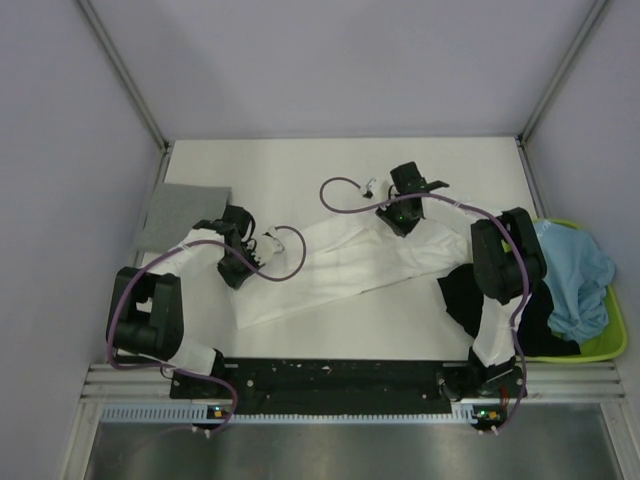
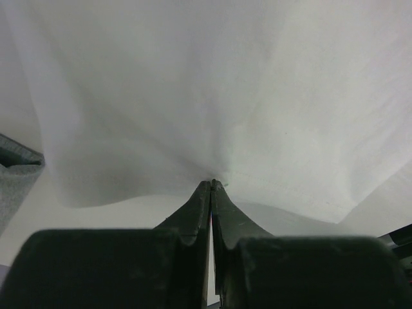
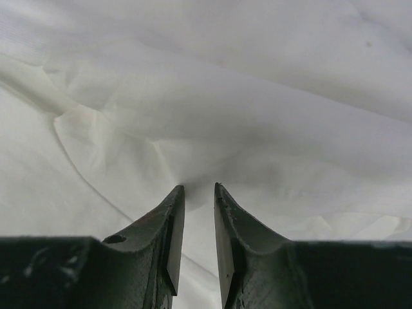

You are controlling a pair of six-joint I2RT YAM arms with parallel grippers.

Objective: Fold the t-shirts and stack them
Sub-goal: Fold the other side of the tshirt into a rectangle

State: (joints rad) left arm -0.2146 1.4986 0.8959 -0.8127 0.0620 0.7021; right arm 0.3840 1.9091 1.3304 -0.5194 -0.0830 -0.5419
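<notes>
A white t-shirt (image 1: 340, 265) lies spread in a long slanted band across the middle of the table. My left gripper (image 1: 270, 243) is at its left edge; in the left wrist view the gripper (image 2: 211, 182) is shut on the white cloth (image 2: 225, 84), which puckers toward the tips. My right gripper (image 1: 398, 222) is at the shirt's upper right end. In the right wrist view its jaws (image 3: 199, 187) stand a narrow gap apart, tips down on the wrinkled white cloth (image 3: 225, 96). A folded grey t-shirt (image 1: 185, 215) lies at the far left, its corner (image 2: 13, 180) showing beside the left gripper.
A lime-green tray (image 1: 612, 342) sits at the right edge with a light blue t-shirt (image 1: 572, 270) heaped in it. A black t-shirt (image 1: 462, 295) drapes from the tray onto the table beside the right arm. Purple cables (image 1: 345, 195) loop over the table.
</notes>
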